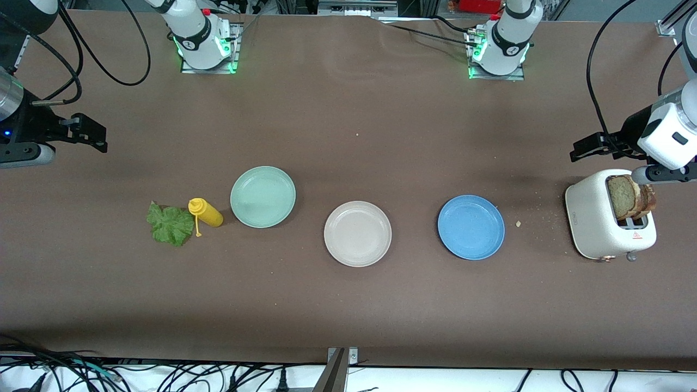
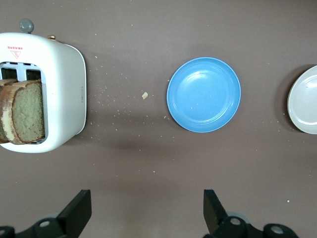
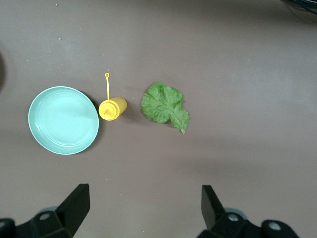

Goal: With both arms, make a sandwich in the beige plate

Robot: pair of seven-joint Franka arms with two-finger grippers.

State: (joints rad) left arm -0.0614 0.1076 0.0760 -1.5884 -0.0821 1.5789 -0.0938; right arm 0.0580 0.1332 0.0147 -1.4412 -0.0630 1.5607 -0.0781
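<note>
The bench point(image 1: 348, 120) carries everything, and the sandwich is not yet begun: its parts lie at the two ends, the plate between them. In the front view the left tool point(image 2: 146, 203) hangs over the bench at about twelve o'clock from the white toaster point(image 1: 593, 223), fingers spread wide and holding nothing. The right tool point(image 3: 143, 196) hangs over the right arm's end, at about ten o'clock from the leaf, likewise released and empty.

The beige plate point(image 1: 358, 234) sits bare at mid-bench, with the blue plate point(image 1: 471, 227) at its three o'clock and the mint-green plate point(image 1: 263, 196) at its ten.

The two bread slices point(image 1: 626, 197) stand on edge in the toaster's slots, faces together, so the left arm is plainly nearer and would likely lift straight up. The lettuce leaf point(image 1: 169, 223) lies flat at nine o'clock from the yellow bottle point(image 1: 206, 212), just beside it, within the right arm's reach.
</note>
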